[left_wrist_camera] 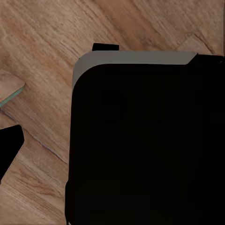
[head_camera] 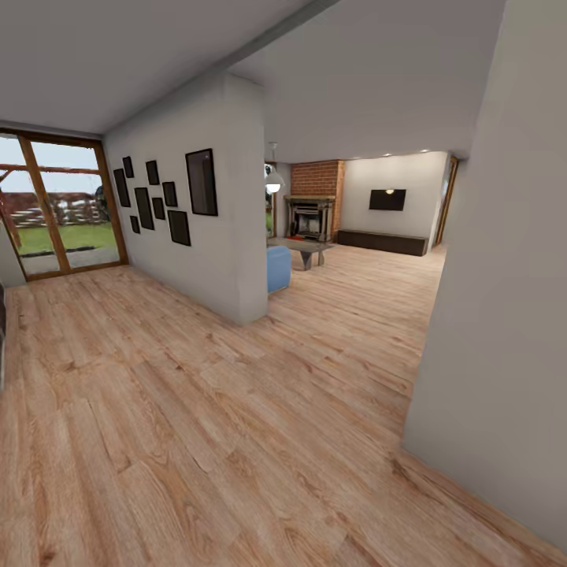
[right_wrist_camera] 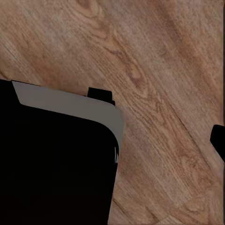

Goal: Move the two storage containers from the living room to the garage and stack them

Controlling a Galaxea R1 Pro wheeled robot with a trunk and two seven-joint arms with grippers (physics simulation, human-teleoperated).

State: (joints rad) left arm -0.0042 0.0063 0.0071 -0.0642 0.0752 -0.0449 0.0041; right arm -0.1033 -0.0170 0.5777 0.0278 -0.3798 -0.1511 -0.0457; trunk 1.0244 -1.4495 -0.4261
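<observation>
Two grippers' state I cannot tell; fireplace [head_camera: 313, 216] center frame, glass door [head_camera: 59, 206] far left, wood floor [head_camera: 197, 425] below.

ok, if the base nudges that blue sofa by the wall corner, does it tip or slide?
Probably slides rather than tips: the sofa looks low and blocky, resting on a smooth plank floor. Likely heavy for a nudge, since it looks bulky, though the wall hides most of it.
</observation>
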